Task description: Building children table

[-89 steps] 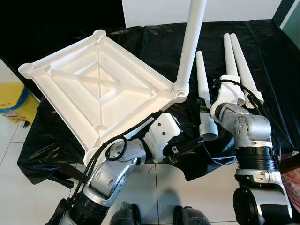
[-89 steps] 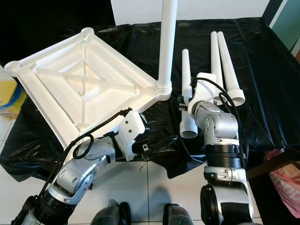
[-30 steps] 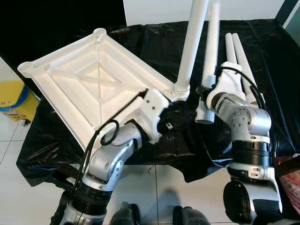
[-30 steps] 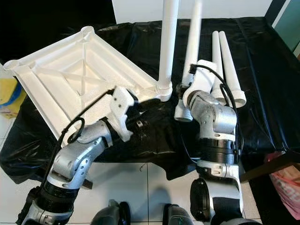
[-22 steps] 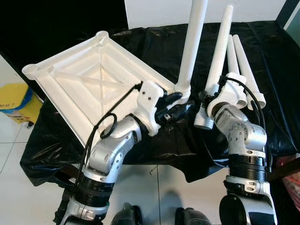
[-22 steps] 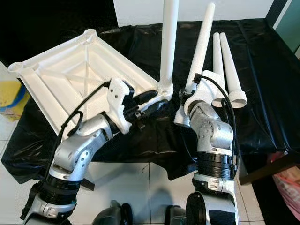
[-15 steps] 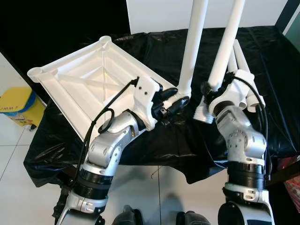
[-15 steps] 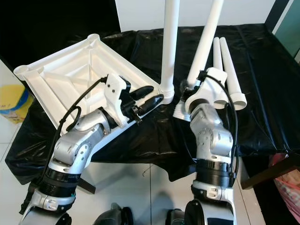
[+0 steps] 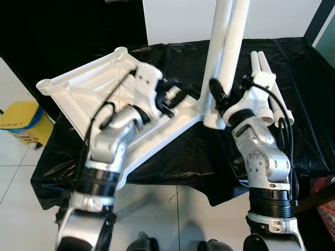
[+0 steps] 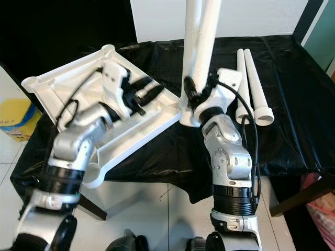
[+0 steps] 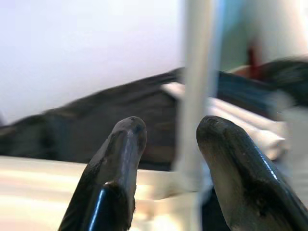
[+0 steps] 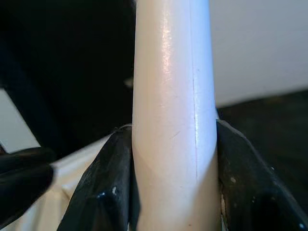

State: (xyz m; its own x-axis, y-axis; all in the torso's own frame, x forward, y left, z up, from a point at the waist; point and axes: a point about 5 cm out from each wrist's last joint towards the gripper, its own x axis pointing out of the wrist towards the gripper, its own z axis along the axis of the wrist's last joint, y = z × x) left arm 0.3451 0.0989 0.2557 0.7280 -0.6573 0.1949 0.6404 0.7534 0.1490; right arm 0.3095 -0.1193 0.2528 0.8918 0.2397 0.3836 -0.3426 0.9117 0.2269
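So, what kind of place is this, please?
Probably a room in a home, used as an assembly spot: pale tiled floor, a table under a black plastic sheet, and a yellow bin beside it.

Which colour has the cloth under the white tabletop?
Black and glossy; the cloth shows best in the left eye view.

The right hand (image 12: pixel 171 159) has lifted a table leg (image 10: pixel 205 47) upright.
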